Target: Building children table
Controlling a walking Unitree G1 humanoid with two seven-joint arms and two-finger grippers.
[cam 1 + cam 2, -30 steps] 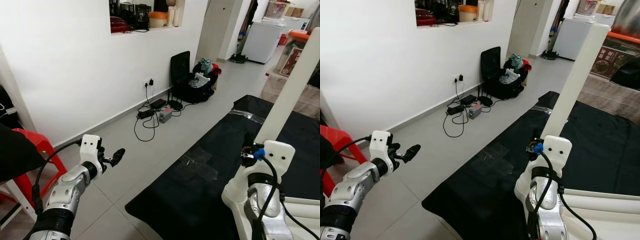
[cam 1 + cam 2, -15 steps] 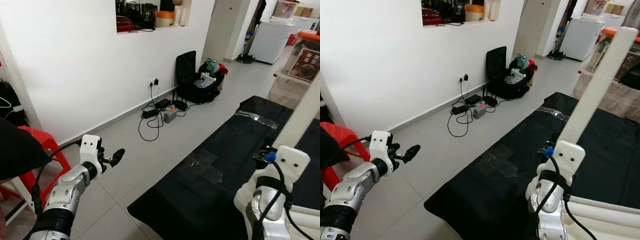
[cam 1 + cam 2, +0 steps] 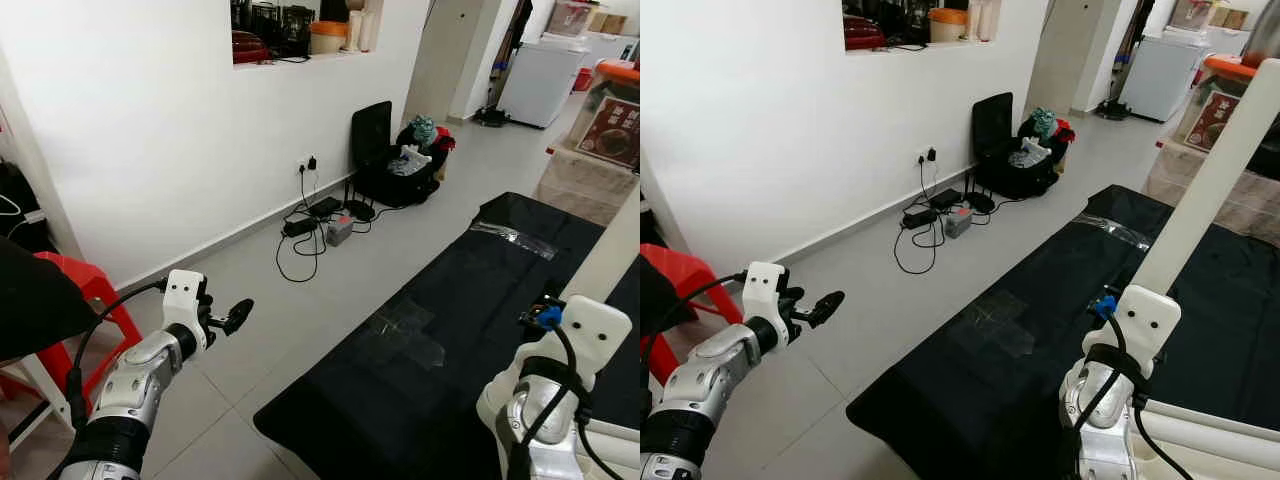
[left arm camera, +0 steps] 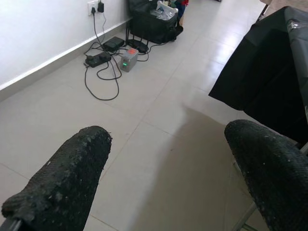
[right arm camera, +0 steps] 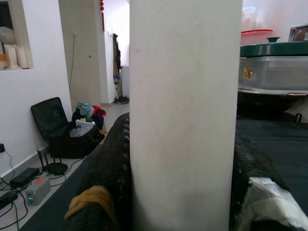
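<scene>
My right gripper (image 5: 185, 161) is shut on a long white table leg (image 3: 1215, 165). The leg rises up and to the right from the wrist over the black mat (image 3: 450, 300). In the right wrist view its black fingers (image 5: 108, 183) press both sides of the leg (image 5: 185, 96). At the left, my left gripper (image 3: 238, 316) is held out over the grey tiled floor. It stands open with nothing between its fingers (image 4: 62, 187).
A red stool (image 3: 90, 290) stands close to my left arm. Cables and a power strip (image 3: 310, 225) lie by the white wall, beside a black bag of clothes (image 3: 395, 165). A white fridge (image 3: 540, 80) and boxes (image 3: 580, 180) are at the far right.
The view shifted a little at first. My right arm has carried the white leg to the right and slightly lower in view. The left arm has hardly moved.
</scene>
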